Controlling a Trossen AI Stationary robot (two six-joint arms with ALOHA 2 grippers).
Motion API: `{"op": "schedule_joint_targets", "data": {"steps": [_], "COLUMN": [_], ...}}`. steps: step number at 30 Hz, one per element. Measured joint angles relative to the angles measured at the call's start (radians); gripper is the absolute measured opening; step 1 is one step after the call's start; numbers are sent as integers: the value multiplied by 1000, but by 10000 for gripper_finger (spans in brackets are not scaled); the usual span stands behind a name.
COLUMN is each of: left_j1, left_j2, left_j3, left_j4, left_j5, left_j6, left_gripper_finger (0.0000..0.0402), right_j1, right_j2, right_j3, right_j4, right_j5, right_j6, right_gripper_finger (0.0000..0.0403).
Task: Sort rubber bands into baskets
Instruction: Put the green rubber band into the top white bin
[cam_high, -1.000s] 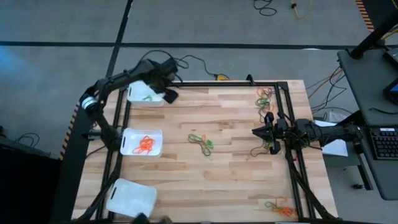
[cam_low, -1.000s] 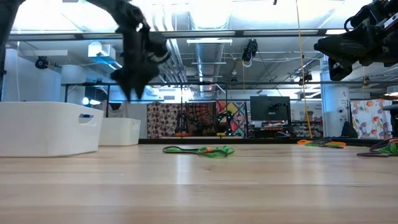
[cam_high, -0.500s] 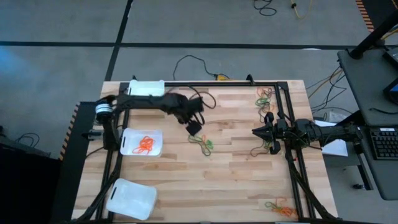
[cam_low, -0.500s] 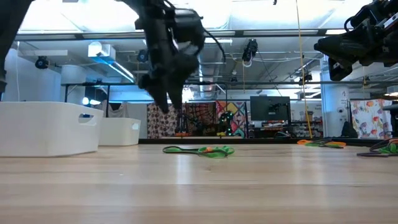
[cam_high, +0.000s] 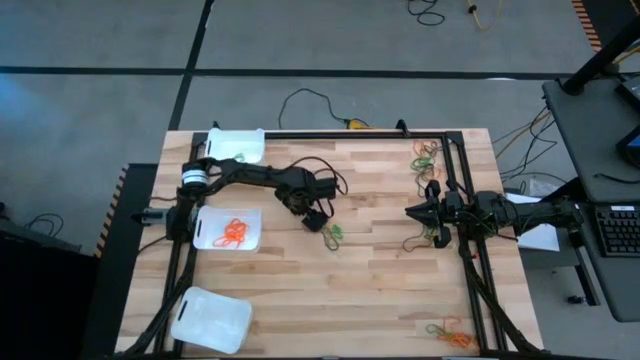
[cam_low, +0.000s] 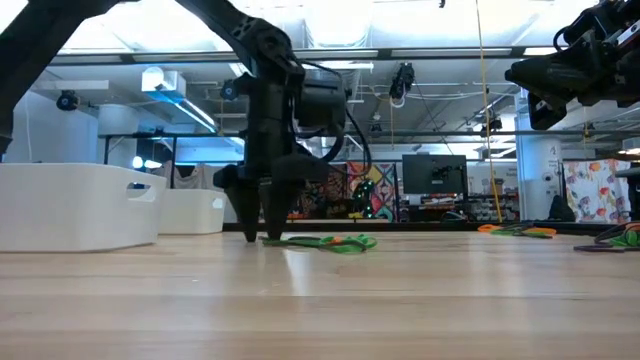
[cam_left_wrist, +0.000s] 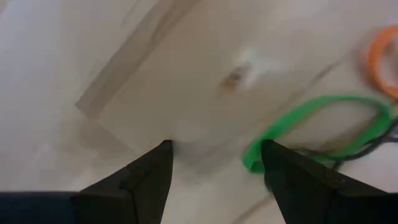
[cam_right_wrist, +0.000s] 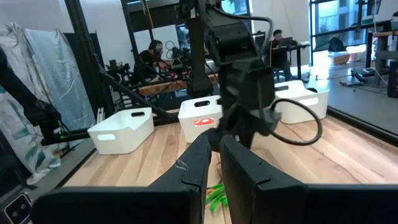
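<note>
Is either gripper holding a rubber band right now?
No. The left gripper is open at the middle pile's green band; the right gripper is shut, empty.

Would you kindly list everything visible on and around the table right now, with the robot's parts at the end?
Baskets: three, white, along the table's left side; the far one holds green bands, the middle one orange bands, the near one looks empty.
Centre bands: small green, orange and dark tangle, mid-table.
Far-right bands: mixed pile at the far right corner.
Near-right bands: mixed pile at the near right corner.
Table: one, light wood, black frame.
Cables: black, on the floor beyond the table.
People: two, seated in the room behind.
Left gripper: open, tips down at the centre bands.
Right gripper: shut, raised at the right edge.
</note>
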Motion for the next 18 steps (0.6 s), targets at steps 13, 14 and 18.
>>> {"op": "schedule_joint_targets", "data": {"steps": [13, 14, 18], "left_j1": [-39, -39, -42], "left_j2": [3, 3, 4], "left_j3": [0, -1, -2], "left_j4": [7, 11, 37], "left_j5": [-23, -24, -23], "left_j6": [-26, -26, -25], "left_gripper_finger": [230, 226, 184], "right_j1": [0, 0, 0], "right_j2": [0, 0, 0], "right_j3": [0, 0, 0], "right_j4": [0, 0, 0], "right_j5": [0, 0, 0], "right_j6": [0, 0, 0], "right_gripper_finger": [34, 34, 34]}}
